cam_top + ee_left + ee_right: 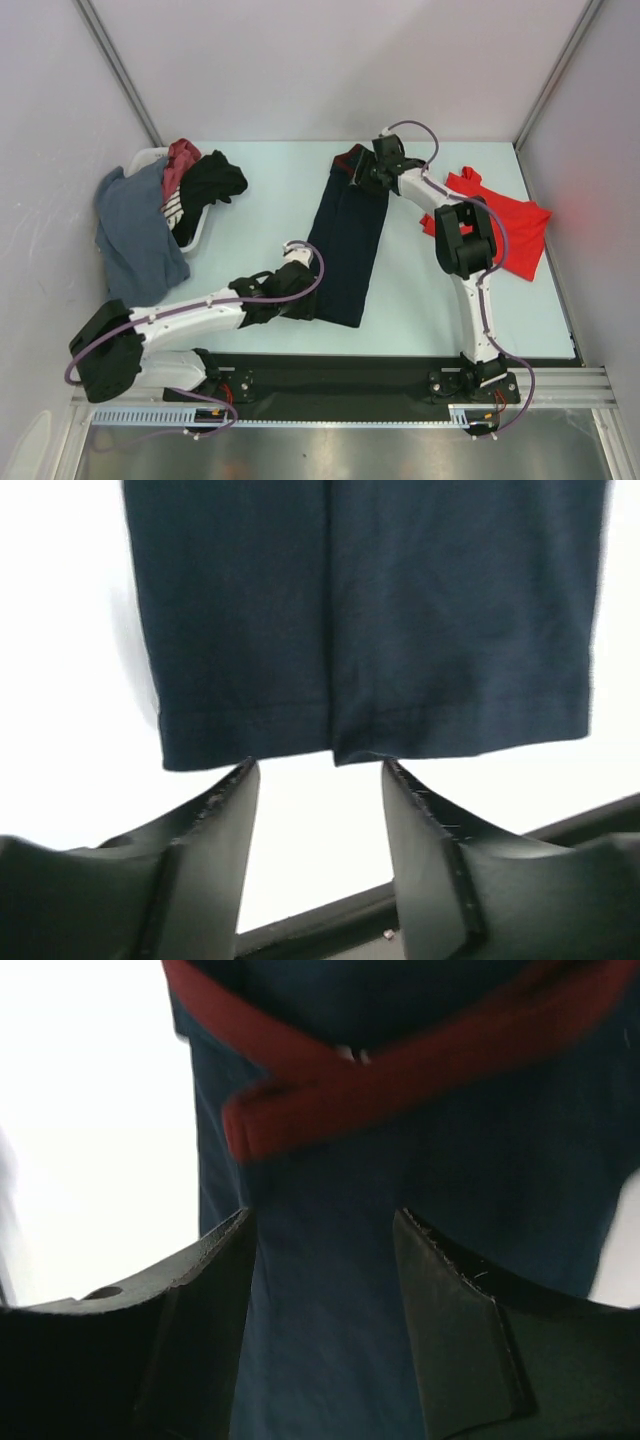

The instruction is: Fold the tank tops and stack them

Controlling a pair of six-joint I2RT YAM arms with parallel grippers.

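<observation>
Left tool point(318, 766), right tool point(320, 1216): jaws apart at navy top point(345, 245) | basket point(148, 156): grey, maroon, black clothes point(135, 228)

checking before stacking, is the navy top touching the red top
Apart. The top view shows the navy top lying mid-table and the red top off to its right, with a strip of bare table between them.

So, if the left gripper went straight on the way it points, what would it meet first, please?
Most likely the hem of the navy tank top, just ahead of the open left gripper; its height above the cloth is unclear.
</observation>
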